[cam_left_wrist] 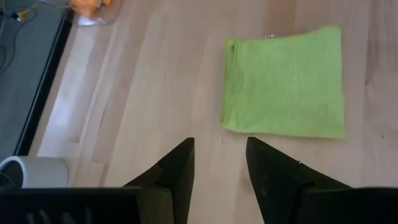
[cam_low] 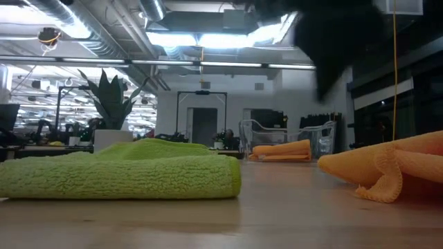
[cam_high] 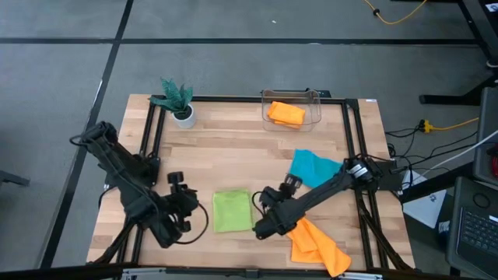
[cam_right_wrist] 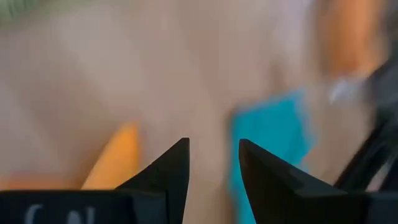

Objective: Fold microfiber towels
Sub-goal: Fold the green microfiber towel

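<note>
From above, the lime green towel [cam_high: 232, 211] lies folded flat between the two arms; the right gripper [cam_high: 263, 227] sits just beside its edge, with the rumpled orange towel [cam_high: 315, 243] on its other side. Low view — green neat, orange bunched [cam_low: 387, 169]. Left gripper [cam_left_wrist: 219, 165]: fingers apart, empty, towel ahead. Right gripper [cam_right_wrist: 213, 163]: fingers apart, nothing held, teal towel [cam_right_wrist: 273, 130] beyond

one towel [cam_high: 232, 211] lies between the arms; another [cam_high: 285, 113] sits in the bin [cam_high: 315, 99], right of the plant [cam_high: 177, 99].
</note>
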